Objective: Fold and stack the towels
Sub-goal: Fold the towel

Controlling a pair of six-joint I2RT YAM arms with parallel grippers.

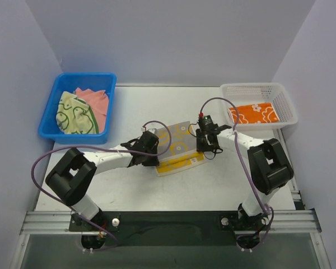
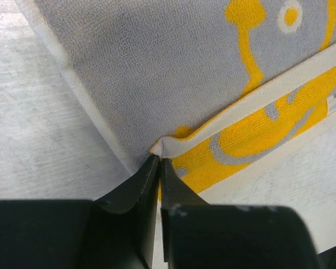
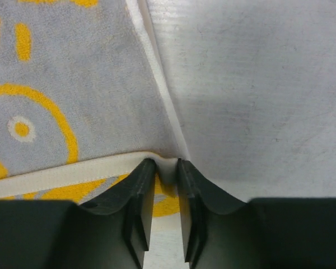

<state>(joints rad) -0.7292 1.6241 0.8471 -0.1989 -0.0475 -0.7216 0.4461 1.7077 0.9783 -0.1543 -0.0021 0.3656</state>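
The yellow towel [image 1: 176, 147] lies on the counter [image 1: 129, 185] to the left of the white basket [image 1: 257, 89] and nearer the arms than it. It is doubled over, with its grey back up and a strip of the yellow face showing along the near edge. The left gripper [image 1: 155, 158] is at the near corner farthest from the basket. Its jaws are almost together, with the white hem's corner at their tips, and I cannot tell whether they pinch it. The right gripper [image 1: 208, 151] is at the corner closest to the basket, its jaws narrow with the hem caught between them. The step looks like setting down this fold. To do it well, both corners should be let go together and the grippers lifted straight up so the top layer is not dragged. The top hem lies short of the bottom one, so a small push toward the near edge would square it. The folded towel looks nearly square. Its slightly longer axis seems to run from gripper to gripper, tilted so that one end points roughly toward the basket, where an orange towel [image 1: 255, 114] is already folded.
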